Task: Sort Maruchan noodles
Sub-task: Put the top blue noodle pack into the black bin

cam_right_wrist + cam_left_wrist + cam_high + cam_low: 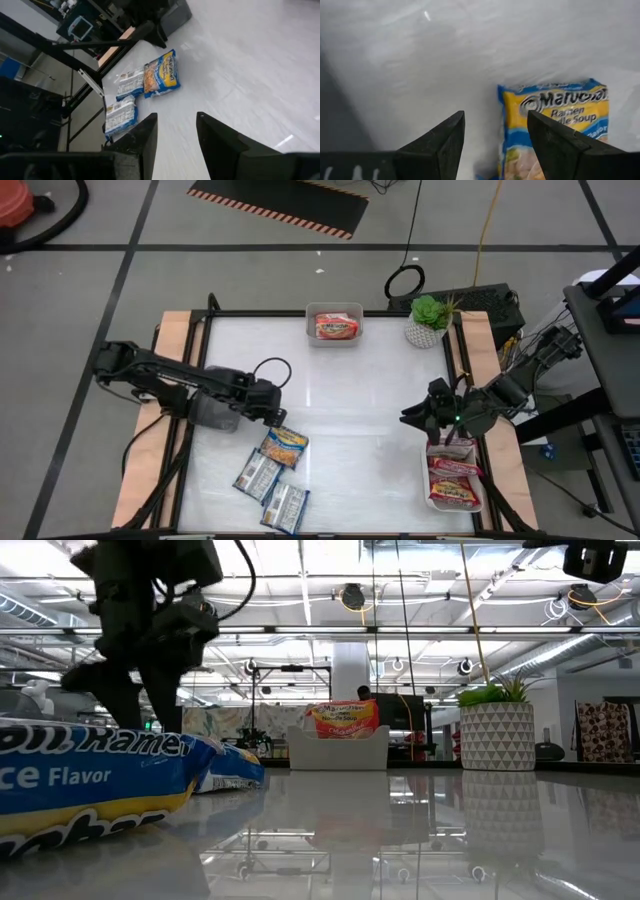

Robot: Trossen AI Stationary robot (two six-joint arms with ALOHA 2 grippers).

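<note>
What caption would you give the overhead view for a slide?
Left claw open above three blue packets; right claw open beside a tray of red packets.

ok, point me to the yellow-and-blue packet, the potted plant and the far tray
yellow-and-blue packet [285, 446], high view, middle of its face
potted plant [428, 323], high view, leaves and pot rim
far tray [312, 332], high view, left wall

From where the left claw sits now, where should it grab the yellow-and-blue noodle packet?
Take the yellow-and-blue Maruchan packet across its near short end, from above. It lies flat on the table, top end nearest the open left claw, its far end close to the silver-blue packets.
</note>
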